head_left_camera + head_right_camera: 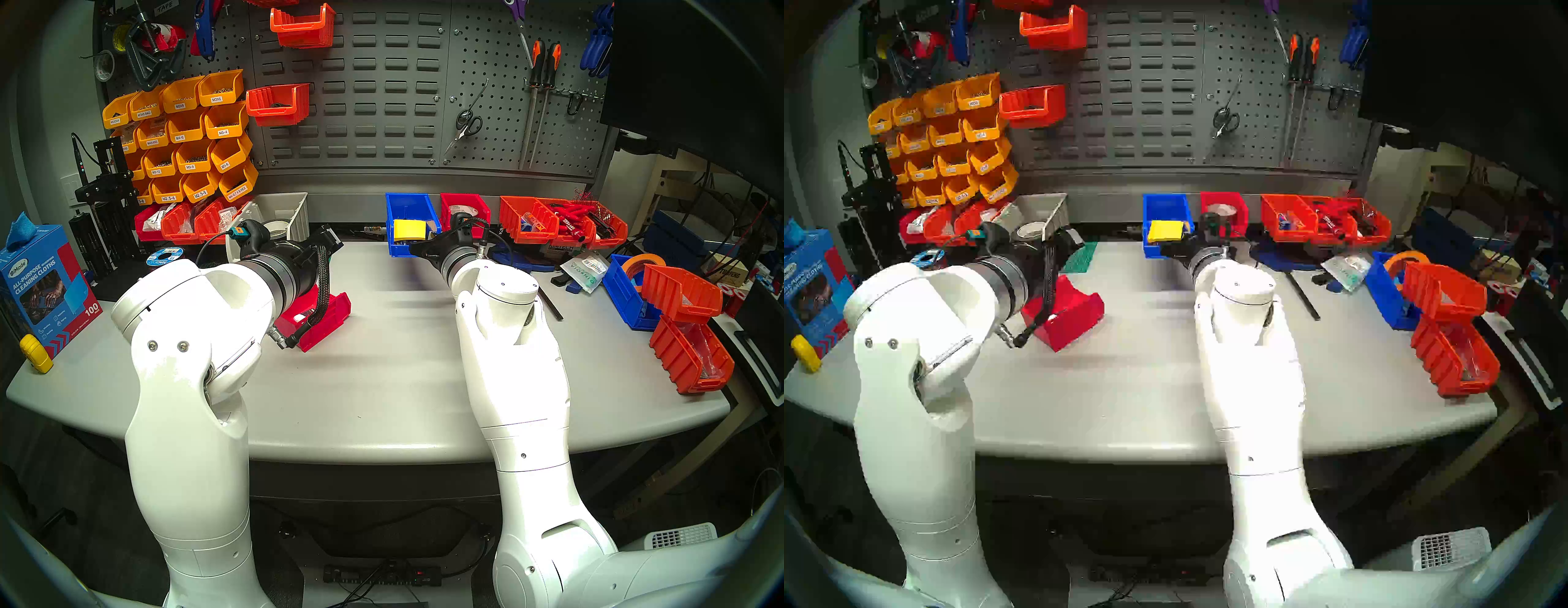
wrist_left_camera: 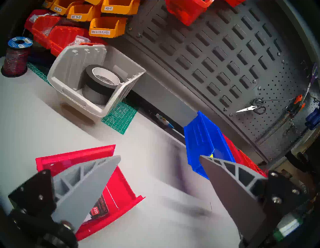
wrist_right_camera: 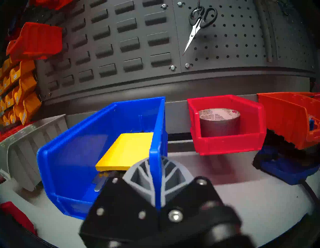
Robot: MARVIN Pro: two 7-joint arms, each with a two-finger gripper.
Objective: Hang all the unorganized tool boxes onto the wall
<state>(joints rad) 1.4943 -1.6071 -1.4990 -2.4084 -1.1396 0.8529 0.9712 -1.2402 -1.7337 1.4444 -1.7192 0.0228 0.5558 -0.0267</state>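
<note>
Two white arms are reaching out over a pale grey table [image 1: 382, 382]. Its front edge is curving, and it is mostly bare in the middle.

At the back edge, the right gripper [image 3: 156, 175] is pinching the right side wall of the blue bin [image 3: 83, 155], with one finger inside and one outside. This bin is being held tilted above the table, just in front of the wall [image 1: 382, 85], and a flat yellow pad [image 3: 126, 150] is lying in it. Just to its right, a red bin [image 3: 226, 124] is holding a roll of tape [image 3: 219, 121].

Nearer the left side, the left gripper [image 2: 160, 156] is hanging wide apart and is holding nothing. A second red bin [image 2: 121, 187] is lying below it on the table.

Grey and full of slots and small holes, the wall is standing along the back edge. Two orange-red bins [image 1: 278, 99] are hanging on it, with yellow bins [image 1: 186, 127] at the left and scissors [image 1: 466, 123] at the right.

More orange-red bins [image 1: 687, 331] are piling up by the right edge. A grey bin [image 2: 97, 76] is sitting by the back left corner, and a blue box of cloths [image 1: 42, 288] is standing at the left edge.
</note>
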